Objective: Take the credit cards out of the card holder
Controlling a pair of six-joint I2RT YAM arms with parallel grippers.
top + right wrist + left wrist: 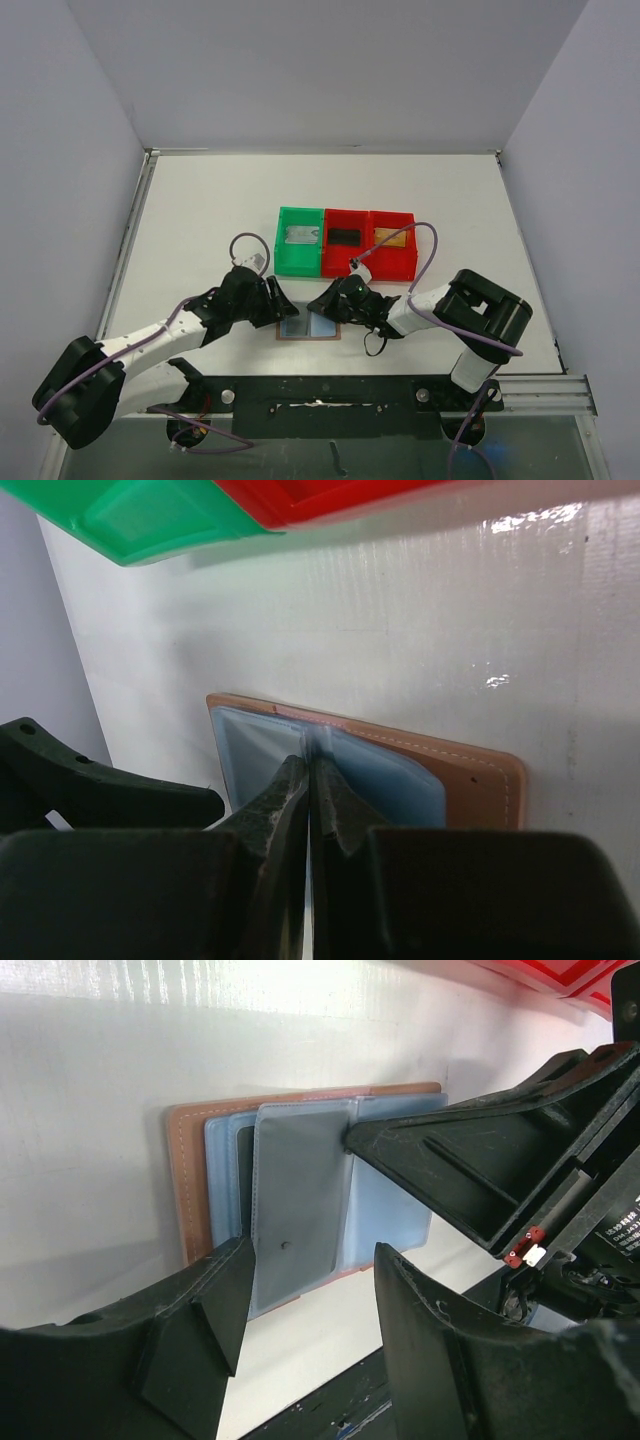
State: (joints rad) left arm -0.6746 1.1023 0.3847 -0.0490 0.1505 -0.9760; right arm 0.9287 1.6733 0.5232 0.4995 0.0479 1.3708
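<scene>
The card holder [322, 331], brown leather with blue plastic sleeves, lies open on the table between the arms. My right gripper [322, 303] is shut on one sleeve page at the spine [310, 765] and holds it. In the left wrist view that page [300, 1190] looks grey and translucent, and a dark strip [243, 1175] shows behind it. My left gripper [312, 1260] is open and empty above the holder's left half, and it also shows in the top view [285, 305]. A silver-grey card [299, 236], a black card [345, 236] and a gold-tan card [393, 238] lie in the bins.
A green bin [285, 256] and two red bins [347, 254] [393, 263] stand in a row just behind the holder. The green bin's edge [150, 520] lies beyond the right gripper. The table's black front rail [320, 390] lies near the arms' bases.
</scene>
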